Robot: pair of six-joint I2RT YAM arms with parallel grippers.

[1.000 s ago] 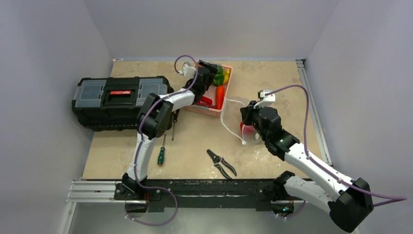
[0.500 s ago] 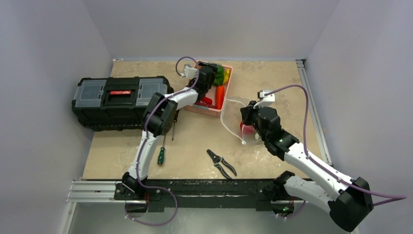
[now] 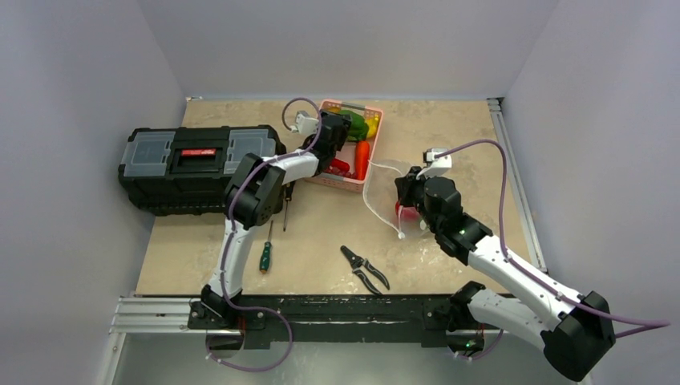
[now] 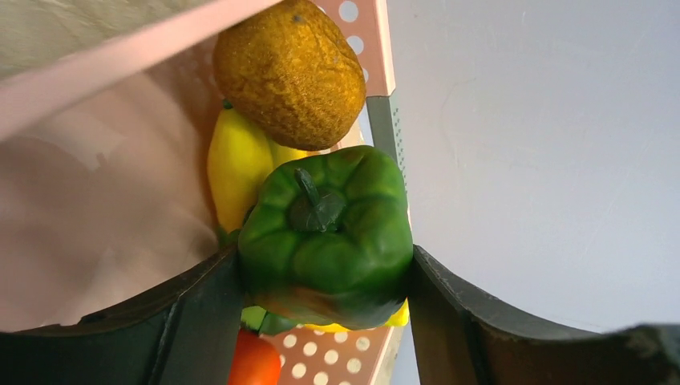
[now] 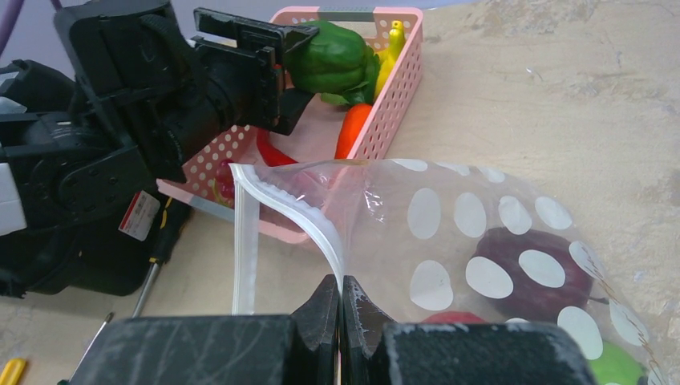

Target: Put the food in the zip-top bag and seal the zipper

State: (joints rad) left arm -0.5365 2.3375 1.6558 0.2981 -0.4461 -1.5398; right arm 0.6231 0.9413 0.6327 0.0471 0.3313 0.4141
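My beige tabletop (image 3: pixel 465 136) carries a black plastic toolbox (image 3: pixel 192 164) at left, a pink perforated basket (image 3: pixel 343 184) far centre, a clear plastic zip-top bag (image 3: pixel 381 192) to its right, and a green-handled screwdriver (image 3: pixel 265 255) and black-handled pliers (image 3: pixel 365 269) near.

I get soft, even overhead light; shadows on the table (image 3: pixel 449 128) are faint. The pepper (image 4: pixel 325 241) is sharp, with a mild sheen. The bag (image 5: pixel 513 208) glints slightly. The right fingers (image 5: pixel 449 353) look dark and soft.

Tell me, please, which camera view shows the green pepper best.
The left wrist view: the green pepper sits large near the centre of the frame, stem visible, inside the left claw. The right wrist view shows it smaller, from the side; the top view shows only a small green patch.
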